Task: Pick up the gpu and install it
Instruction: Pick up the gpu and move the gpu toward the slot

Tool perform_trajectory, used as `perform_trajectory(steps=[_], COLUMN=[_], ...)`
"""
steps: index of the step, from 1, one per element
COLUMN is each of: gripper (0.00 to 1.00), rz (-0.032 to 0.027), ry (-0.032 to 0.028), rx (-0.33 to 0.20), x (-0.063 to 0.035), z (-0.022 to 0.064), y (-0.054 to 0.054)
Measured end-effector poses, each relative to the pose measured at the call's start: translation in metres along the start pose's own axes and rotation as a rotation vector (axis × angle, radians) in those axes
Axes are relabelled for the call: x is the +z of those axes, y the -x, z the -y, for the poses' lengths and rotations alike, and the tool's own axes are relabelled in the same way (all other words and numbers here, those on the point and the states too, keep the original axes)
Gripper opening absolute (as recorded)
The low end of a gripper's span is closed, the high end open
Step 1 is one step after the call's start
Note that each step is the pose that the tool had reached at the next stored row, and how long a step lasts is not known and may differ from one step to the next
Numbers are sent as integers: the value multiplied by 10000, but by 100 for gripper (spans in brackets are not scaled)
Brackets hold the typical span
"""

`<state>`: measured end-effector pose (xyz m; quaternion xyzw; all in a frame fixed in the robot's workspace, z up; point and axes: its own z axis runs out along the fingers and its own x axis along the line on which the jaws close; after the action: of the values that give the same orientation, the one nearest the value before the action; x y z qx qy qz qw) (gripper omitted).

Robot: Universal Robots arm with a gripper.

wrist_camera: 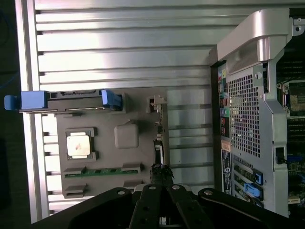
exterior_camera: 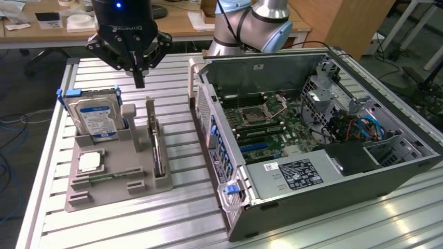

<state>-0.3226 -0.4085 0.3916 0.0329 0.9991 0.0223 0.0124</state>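
The gpu (exterior_camera: 157,149) stands on its long edge in a slot of the grey holder tray (exterior_camera: 111,198) on the slatted metal table (exterior_camera: 173,223). It sits on the side of the tray nearest the open computer case (exterior_camera: 332,197). Its long axis runs from the far end of the tray toward the near end in the exterior view, roughly parallel to the case's rear panel, and its flat faces turn toward the exterior view's left and right. Seen from the wrist, the gpu (wrist_camera: 160,138) is a thin edge-on strip along the tray (wrist_camera: 143,119), and I cannot tell which end carries the bracket. The gripper (exterior_camera: 139,82) hangs high above the tray, over the gpu, well clear of the card, its fingers drawn together to a single point with nothing between them; in the wrist view the gripper (wrist_camera: 161,171) lines up with the card's length. A blue-labelled hard drive (exterior_camera: 97,118) stands upright at the tray's far corner, with a square CPU chip (exterior_camera: 91,162) lying flat nearer.
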Motion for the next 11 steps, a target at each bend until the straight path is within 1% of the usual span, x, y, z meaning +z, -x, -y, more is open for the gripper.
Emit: perform_trajectory(steps=[9, 10, 11], gripper=[11, 11, 17], rz=[0, 0, 0], ry=[0, 0, 0], rx=[0, 0, 0], x=[0, 0, 0], z=[0, 0, 0], y=[-1, -1, -1])
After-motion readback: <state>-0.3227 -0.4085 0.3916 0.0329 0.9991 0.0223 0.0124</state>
